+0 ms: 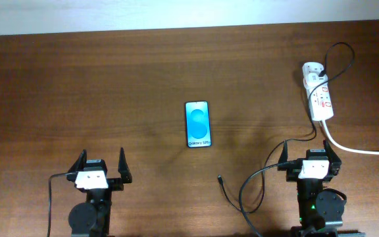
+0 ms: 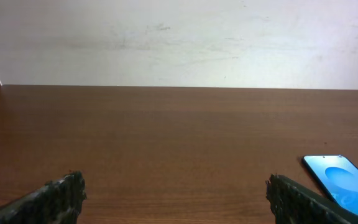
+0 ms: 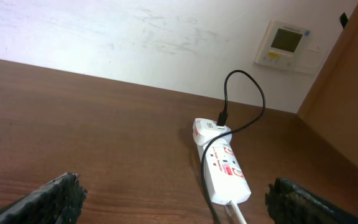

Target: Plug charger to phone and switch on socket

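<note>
At near edge: left tool [image 1: 102,158] and right tool [image 1: 309,154] both wide open, gripping nothing. Phone [image 1: 198,124] mid-worktop [image 1: 77,85], screen up. Socket [image 1: 318,92] far right, charger [image 3: 222,116] plugged in. Brown wood, white wall [image 2: 179,37].

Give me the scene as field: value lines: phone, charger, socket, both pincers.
phone: flat mid-table, screen up and lit blue, nothing plugged in
charger: plug end seated in the socket's far end
connector tip: loose on the table, apart from the phone, nearer the right arm
socket: far right of the table; switch state too small to tell
left pincer: open, empty
right pincer: open, empty, facing the socket
</note>
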